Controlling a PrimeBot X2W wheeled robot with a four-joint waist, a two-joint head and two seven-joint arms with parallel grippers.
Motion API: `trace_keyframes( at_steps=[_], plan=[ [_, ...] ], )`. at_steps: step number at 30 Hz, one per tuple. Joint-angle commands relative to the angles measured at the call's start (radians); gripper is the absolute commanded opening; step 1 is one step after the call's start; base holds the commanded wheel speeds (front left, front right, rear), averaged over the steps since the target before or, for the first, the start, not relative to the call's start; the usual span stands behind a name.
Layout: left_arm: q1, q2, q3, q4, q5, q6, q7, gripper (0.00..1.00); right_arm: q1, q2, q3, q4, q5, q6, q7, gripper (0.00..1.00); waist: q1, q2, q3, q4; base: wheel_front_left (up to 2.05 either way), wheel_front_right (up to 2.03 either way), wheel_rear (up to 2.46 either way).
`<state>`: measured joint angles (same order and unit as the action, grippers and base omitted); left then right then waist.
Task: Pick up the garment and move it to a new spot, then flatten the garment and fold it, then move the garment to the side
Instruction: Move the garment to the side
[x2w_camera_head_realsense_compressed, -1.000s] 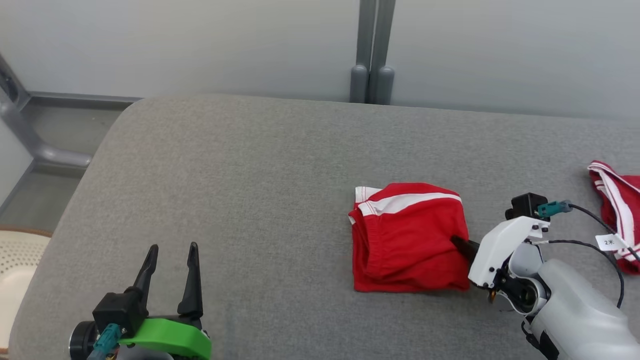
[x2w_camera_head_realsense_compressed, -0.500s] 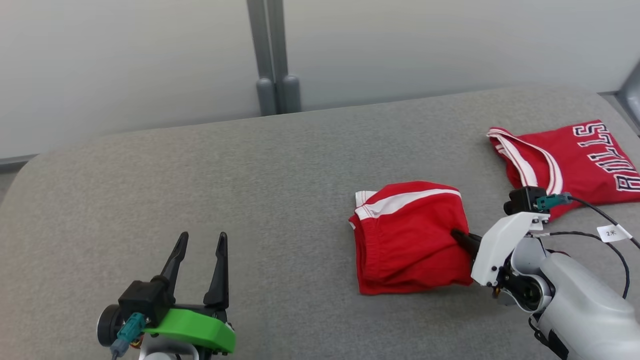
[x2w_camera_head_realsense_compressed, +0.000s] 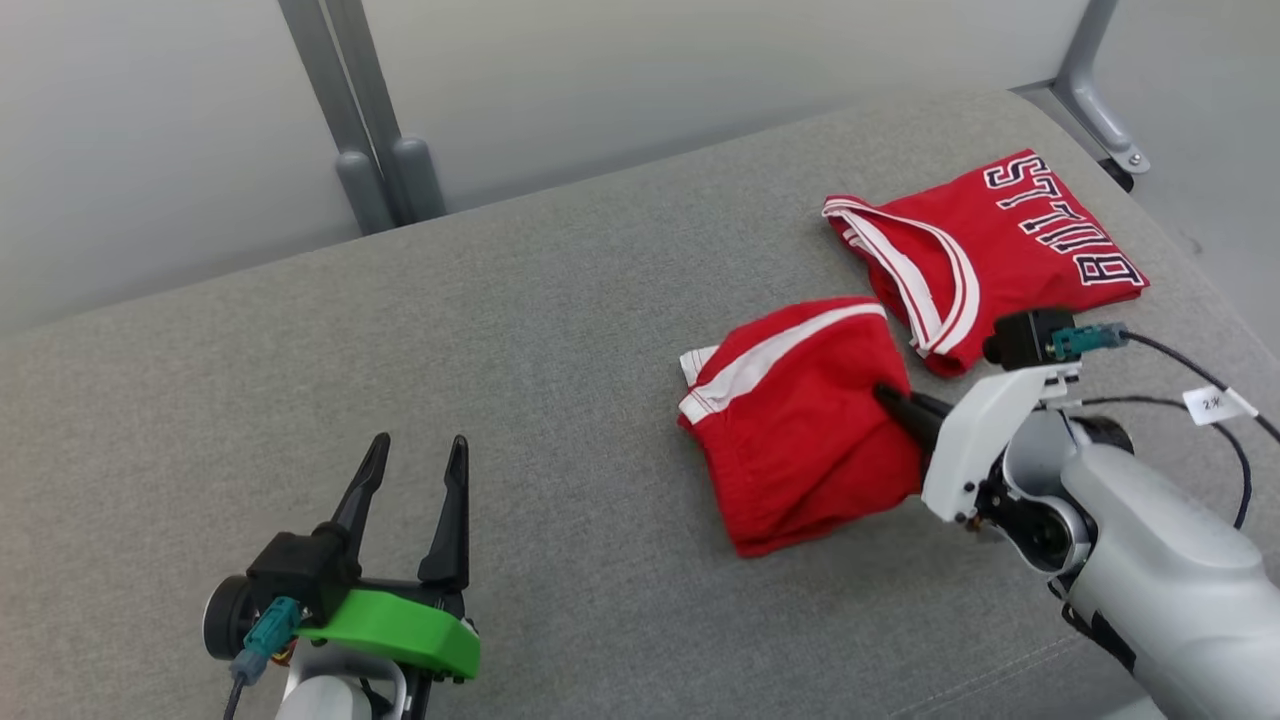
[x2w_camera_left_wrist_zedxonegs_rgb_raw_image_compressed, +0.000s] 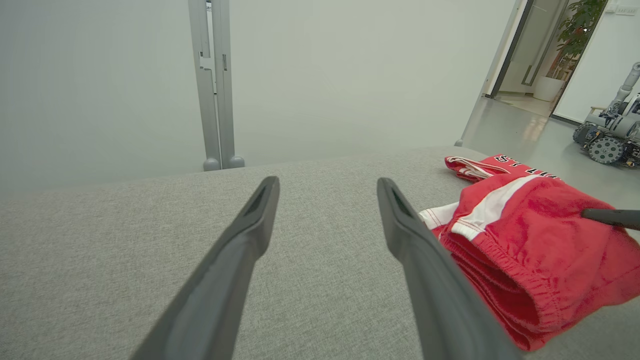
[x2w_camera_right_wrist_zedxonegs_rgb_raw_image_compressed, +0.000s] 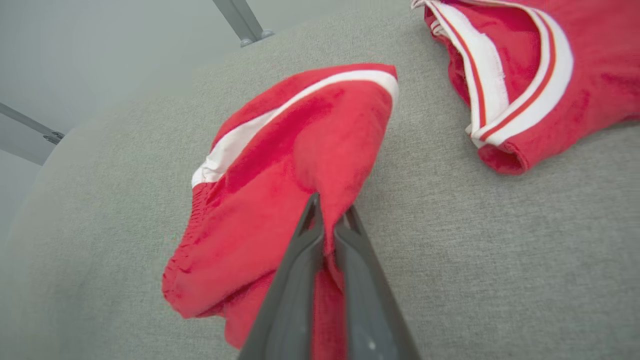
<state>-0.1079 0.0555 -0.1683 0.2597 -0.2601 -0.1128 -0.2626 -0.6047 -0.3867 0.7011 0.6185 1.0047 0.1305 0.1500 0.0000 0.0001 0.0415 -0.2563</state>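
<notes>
The garment (x2w_camera_head_realsense_compressed: 790, 430) is a folded pair of red shorts with a white stripe, lifted at its right side over the grey cushioned surface (x2w_camera_head_realsense_compressed: 540, 330). My right gripper (x2w_camera_head_realsense_compressed: 892, 400) is shut on its right edge, and a ridge of red cloth is pinched up between the fingers. In the right wrist view the garment (x2w_camera_right_wrist_zedxonegs_rgb_raw_image_compressed: 280, 165) bunches at my right gripper (x2w_camera_right_wrist_zedxonegs_rgb_raw_image_compressed: 330, 212). My left gripper (x2w_camera_head_realsense_compressed: 418, 445) is open over bare cushion at the lower left. The left wrist view shows my left gripper (x2w_camera_left_wrist_zedxonegs_rgb_raw_image_compressed: 327, 185) with the garment (x2w_camera_left_wrist_zedxonegs_rgb_raw_image_compressed: 530, 240) to its right.
A red Bulls jersey (x2w_camera_head_realsense_compressed: 1000, 250) lies just right of and behind the shorts, close to them (x2w_camera_right_wrist_zedxonegs_rgb_raw_image_compressed: 540, 75). Grey posts (x2w_camera_head_realsense_compressed: 370, 150) stand behind the cushion. Its right edge curves down to the floor. Another wheeled robot (x2w_camera_left_wrist_zedxonegs_rgb_raw_image_compressed: 610, 135) stands far off.
The head camera has swung to the right, bringing the whole jersey into view. My right gripper has carried the held garment closer to the jersey. The left gripper stays open.
</notes>
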Motion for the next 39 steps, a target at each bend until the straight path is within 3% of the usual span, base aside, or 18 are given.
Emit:
trace_keyframes(
  at_steps=[1,12,25,31,36,37,38,39],
  plan=[
    [-0.019,0.009,0.0,-0.002,0.006,-0.001,-0.002,1.0,-0.037,-0.008,0.014,-0.019,-0.012,0.001,-0.021,0.0,0.0,-0.0001,0.048,-0.02,0.0,0.0,0.0],
    [-0.12,0.049,-0.029,0.01,0.015,-0.01,-0.002,1.0,-0.296,-0.112,0.124,-0.022,-0.012,0.001,-0.042,0.0,0.0,-0.0001,0.223,0.031,0.0,0.0,0.0],
    [-0.189,0.101,-0.042,-0.016,0.026,-0.011,0.012,1.0,-0.424,-0.314,0.108,0.104,0.033,0.0,-0.067,0.0,0.0,-0.0001,0.362,0.082,0.0,0.0,0.0],
    [-0.21,0.118,-0.046,-0.042,0.027,-0.011,0.029,1.0,-0.445,-0.357,0.091,0.203,0.052,0.0,-0.092,0.0,0.0,-0.0001,0.42,0.098,0.0,0.0,0.0],
    [-0.221,0.121,-0.057,-0.038,0.021,-0.012,0.029,1.0,-0.471,-0.332,0.094,0.336,0.027,0.0,-0.127,0.0,0.0,-0.0001,0.433,0.117,0.0,0.0,0.0],
    [-0.222,0.119,-0.058,-0.036,0.018,-0.01,0.028,1.0,-0.474,-0.326,0.096,0.368,0.022,0.0,-0.129,0.22,0.0,-0.0001,0.429,0.123,0.0,0.0,0.0],
    [-0.22,0.119,-0.055,-0.035,0.015,-0.007,0.026,1.0,-0.477,-0.318,0.097,0.39,0.019,0.0,-0.133,0.85,0.0,-0.0001,0.425,0.126,0.0,0.0,0.0],
    [-0.218,0.12,-0.051,-0.033,0.013,-0.002,0.023,1.0,-0.482,-0.311,0.097,0.415,0.012,0.0,-0.146,1.0,0.0,-0.0001,0.418,0.13,0.0,0.0,0.0]
  ],
)
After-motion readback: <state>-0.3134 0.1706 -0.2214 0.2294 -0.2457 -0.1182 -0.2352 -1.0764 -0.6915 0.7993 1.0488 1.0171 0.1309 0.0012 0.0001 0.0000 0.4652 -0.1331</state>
